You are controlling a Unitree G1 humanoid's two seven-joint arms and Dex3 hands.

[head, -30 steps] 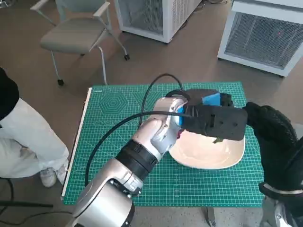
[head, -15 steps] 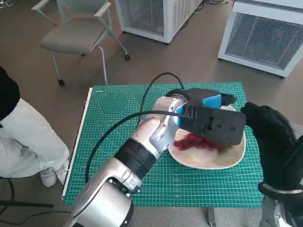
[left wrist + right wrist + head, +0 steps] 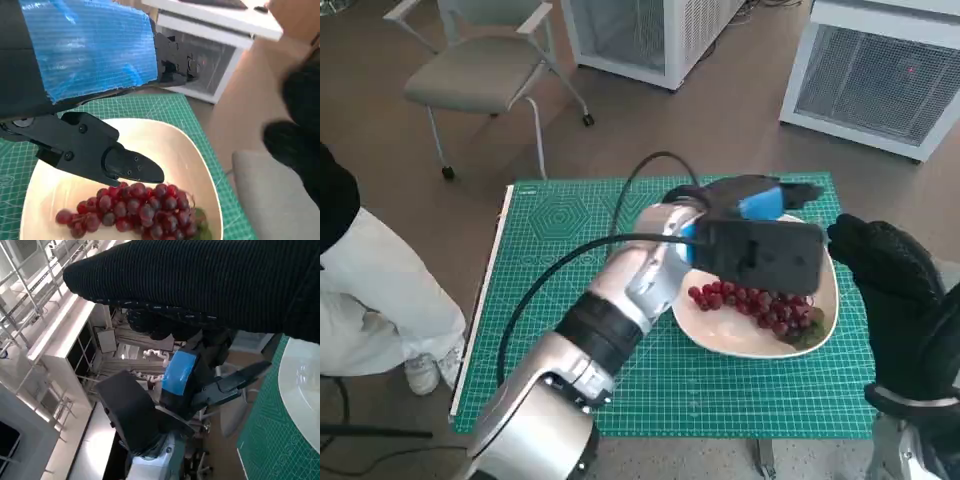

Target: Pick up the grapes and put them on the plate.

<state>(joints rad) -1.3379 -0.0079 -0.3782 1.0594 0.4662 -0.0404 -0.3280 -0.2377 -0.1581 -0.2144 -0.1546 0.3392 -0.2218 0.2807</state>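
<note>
- Since the earlier frames my left hand (image 3: 760, 235) has lifted off the plate (image 3: 720, 335) toward 12 o'clock; the grapes (image 3: 760, 308), covered a second ago, now lie in plain sight.
- The grapes rest inside the plate, lying across its lower half in the head view, with a green leaf at the bunch's near end.
- The left wrist view shows my left hand's fingers (image 3: 115, 162) spread well above the bunch, holding nothing and clear of the fruit.
- My right hand (image 3: 885, 275) hangs at 3 o'clock beside the plate; I cannot tell how its fingers lie.
- Judgement: the placing step is done and the release is complete.
- Next move calls for drawing my left arm back without brushing the plate's rim.
</note>
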